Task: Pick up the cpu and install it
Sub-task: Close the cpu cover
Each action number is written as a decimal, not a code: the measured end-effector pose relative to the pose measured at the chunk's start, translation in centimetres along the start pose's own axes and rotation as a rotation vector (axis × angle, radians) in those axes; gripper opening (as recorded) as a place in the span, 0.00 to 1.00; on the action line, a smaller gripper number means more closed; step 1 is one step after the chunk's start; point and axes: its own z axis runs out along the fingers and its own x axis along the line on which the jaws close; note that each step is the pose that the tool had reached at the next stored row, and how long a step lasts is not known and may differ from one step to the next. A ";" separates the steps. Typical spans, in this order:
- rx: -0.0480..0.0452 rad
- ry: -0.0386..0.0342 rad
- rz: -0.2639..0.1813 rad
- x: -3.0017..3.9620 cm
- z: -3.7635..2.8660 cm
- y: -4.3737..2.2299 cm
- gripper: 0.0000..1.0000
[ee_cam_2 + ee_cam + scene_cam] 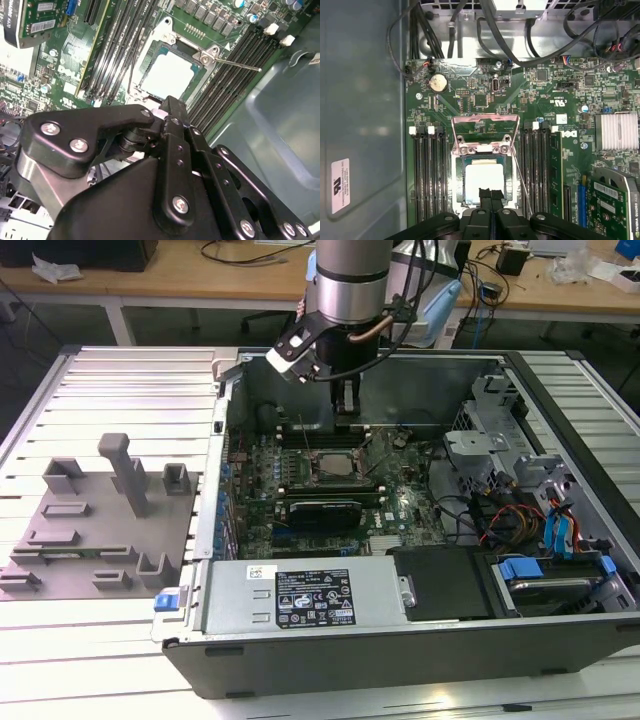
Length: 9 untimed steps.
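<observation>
Both jaws pressed together, holding nothing, above cpu [482, 179] lying in socket [459, 180]

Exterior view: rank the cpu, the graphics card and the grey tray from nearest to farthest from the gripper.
1. cpu, in the socket under the gripper.
2. graphics card, beyond the cpu.
3. grey tray, outside the case, exterior view's left.

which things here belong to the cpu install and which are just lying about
job: cpu, lying in the motherboard socket; gripper close above it
lying about: grey tray, graphics card, power supply, coin battery
</observation>
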 end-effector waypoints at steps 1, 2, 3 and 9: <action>0.0000 0.0000 0.000 0.00 -0.11 0.00 0.11; 0.0000 0.0001 0.000 0.00 -0.19 0.01 0.11; 0.0000 0.0000 0.000 0.00 -0.26 0.01 0.11; -0.0001 0.0002 0.000 -0.02 -0.73 0.03 0.11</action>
